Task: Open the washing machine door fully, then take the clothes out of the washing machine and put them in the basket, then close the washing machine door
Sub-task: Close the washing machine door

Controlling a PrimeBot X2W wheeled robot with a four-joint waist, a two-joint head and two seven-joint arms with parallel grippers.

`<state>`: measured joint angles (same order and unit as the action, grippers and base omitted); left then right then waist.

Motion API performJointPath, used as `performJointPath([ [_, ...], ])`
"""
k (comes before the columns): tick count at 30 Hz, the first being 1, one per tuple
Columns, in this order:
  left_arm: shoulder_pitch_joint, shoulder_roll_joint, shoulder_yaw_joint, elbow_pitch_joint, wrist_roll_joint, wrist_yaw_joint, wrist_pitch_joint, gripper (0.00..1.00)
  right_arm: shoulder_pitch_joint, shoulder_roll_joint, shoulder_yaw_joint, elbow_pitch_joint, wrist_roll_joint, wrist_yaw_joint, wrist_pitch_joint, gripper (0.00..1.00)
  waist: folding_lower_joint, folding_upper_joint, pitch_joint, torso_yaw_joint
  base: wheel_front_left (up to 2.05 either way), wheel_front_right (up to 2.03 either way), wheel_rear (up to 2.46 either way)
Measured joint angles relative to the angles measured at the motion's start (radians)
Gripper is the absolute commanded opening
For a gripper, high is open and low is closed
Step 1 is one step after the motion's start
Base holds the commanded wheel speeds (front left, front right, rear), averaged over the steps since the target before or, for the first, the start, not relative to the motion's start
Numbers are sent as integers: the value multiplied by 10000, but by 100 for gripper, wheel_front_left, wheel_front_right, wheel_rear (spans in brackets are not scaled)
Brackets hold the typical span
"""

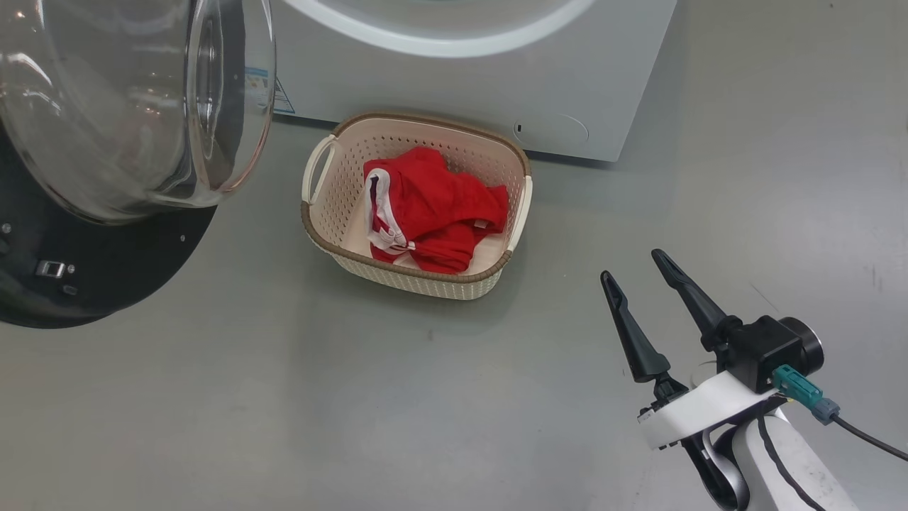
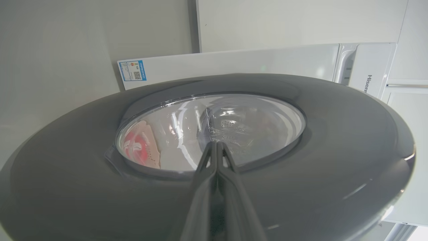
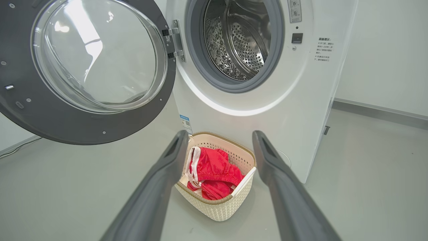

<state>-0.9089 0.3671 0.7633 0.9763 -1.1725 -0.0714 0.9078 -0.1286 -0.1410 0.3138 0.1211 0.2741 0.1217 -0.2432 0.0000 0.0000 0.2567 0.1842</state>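
Note:
The washing machine (image 3: pixel 267 110) stands with its steel drum (image 3: pixel 240 36) bare. Its door (image 3: pixel 83 70) hangs swung out to the left, black rim and glass bowl (image 1: pixel 128 99) facing me. The red clothes (image 1: pixel 433 209) with white trim lie in the cream basket (image 1: pixel 521 206) on the floor before the machine. My right gripper (image 1: pixel 631 266) hovers open over the floor, right of the basket, nothing between its fingers (image 3: pixel 160 177). My left gripper (image 2: pixel 217 144) is shut, its tips at the outer face of the door (image 2: pixel 334 140), by the glass; I cannot tell if they touch.
Grey floor (image 1: pixel 284 397) spreads around the basket. The open door overhangs the floor at the left. A white wall and baseboard (image 3: pixel 381 112) run to the right of the machine.

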Motion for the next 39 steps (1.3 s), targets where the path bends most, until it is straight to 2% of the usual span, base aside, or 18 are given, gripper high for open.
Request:
performJointPath([
  [12, 293, -696, -81, -355, -499, -311, 940, 0, 113, 117, 0, 105, 144, 0, -2, 100, 0, 0, -217, 130, 0, 0, 0],
  [31, 998, -1768, -732, -1290, -665, -481, 2234, 0, 174, 232, 2, 259, 178, -2, -6, 100, 0, 0, -545, 169, 0, 0, 0],
  [36, 1315, -2243, -989, -1674, -663, -487, 2307, 0, 300, 270, 4, 284, 207, -4, -12, 100, 0, 0, -617, 170, 0, 0, 0],
  [39, 1479, -2278, -1034, -1933, -619, -487, 2266, 0, 341, 276, 0, 303, 217, -4, -12, 100, 0, 0, -651, 179, 0, 0, 0],
])
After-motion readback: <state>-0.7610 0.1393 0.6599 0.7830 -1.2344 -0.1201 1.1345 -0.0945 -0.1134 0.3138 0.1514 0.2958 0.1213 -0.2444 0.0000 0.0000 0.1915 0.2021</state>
